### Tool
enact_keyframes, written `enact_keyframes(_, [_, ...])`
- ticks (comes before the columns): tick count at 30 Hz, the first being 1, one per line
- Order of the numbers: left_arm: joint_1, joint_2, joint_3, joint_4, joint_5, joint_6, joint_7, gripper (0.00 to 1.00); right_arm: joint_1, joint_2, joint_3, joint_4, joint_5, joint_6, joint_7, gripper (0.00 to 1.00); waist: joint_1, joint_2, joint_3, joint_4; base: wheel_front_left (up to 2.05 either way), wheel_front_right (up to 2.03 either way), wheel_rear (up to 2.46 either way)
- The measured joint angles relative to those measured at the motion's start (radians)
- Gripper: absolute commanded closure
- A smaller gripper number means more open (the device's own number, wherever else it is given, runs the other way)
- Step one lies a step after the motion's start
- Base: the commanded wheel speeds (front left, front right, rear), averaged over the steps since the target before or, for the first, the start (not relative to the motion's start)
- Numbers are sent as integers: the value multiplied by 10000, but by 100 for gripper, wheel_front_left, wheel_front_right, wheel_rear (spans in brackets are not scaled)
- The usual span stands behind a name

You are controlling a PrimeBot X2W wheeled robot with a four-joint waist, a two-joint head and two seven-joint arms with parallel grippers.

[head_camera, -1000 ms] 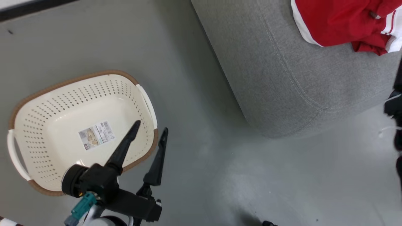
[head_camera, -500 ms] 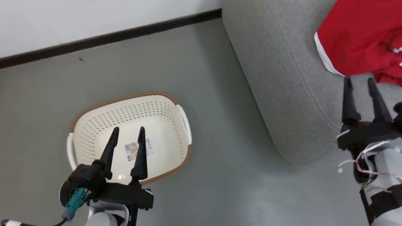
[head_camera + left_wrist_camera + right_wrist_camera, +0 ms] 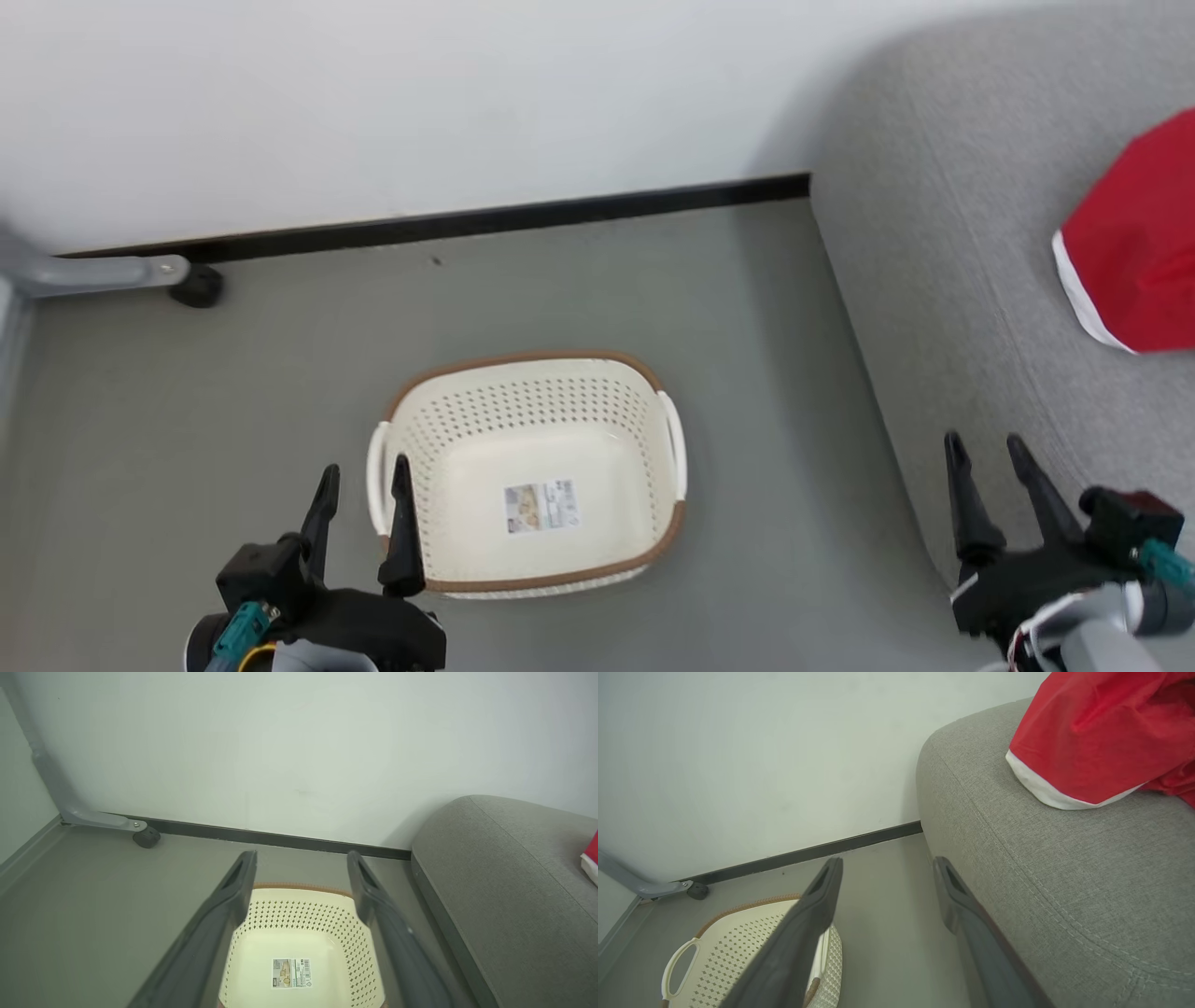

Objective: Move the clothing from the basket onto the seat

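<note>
So the basket (image 3: pixel 560 415) is bare inside, just the paper label (image 3: pixel 541 507) on its base. It sits on the floor (image 3: pixel 233 373) near the seat's (image 3: pixel 934 308) left side. The clothing (image 3: pixel 1134 247) lies on top of the seat, set back from its rounded corner, and the right wrist view shows a white hem facing that corner. I'd say the job's pretty much done.

That's probably why both arms hang low. The left gripper (image 3: pixel 365 465) has its fingers spread with nothing between them, tips by the basket's left handle. The right gripper (image 3: pixel 982 439) is spread and empty too, at the seat's near edge and well apart from the red fabric. Nothing left to grab, so it reads to me as a rest pose.

Compared with half a second ago, the whole head view has swung up, so the camera moved. The wall (image 3: pixel 467 93) and a grey caster leg (image 3: pixel 112 273) are in frame now. Back then the left fingers lay over the basket's middle and the right tips were just short of the clothing. Both claws were spread then as well, and the basket was already empty.
</note>
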Motion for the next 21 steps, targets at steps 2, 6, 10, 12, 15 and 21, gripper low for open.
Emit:
enact_keyframes(2, [85,0,2,128,23,0,-4,0,410,19,6,-58,42,0,0,0,0,1,-254,294,0,0,0])
enact_keyframes(6, [440,73,121,382,27,0,-88,0,1019,194,104,-330,61,0,0,0,0,0,-816,1043,0,0,0])
enact_keyframes(10, [713,236,345,447,27,2,-146,0,1068,309,326,-596,56,0,0,0,1,0,-1220,1566,0,0,0])
enact_keyframes(12, [791,293,412,470,27,2,-178,0,1103,324,451,-696,46,0,2,0,1,0,-1398,1780,0,0,0])
enact_keyframes(15, [814,357,500,506,27,2,-194,0,1171,337,535,-794,38,0,0,0,1,0,-1634,2018,0,0,0])
enact_keyframes(21, [896,353,541,545,56,0,-209,0,1265,341,535,-941,38,0,0,0,1,1,-1902,2262,0,0,0])
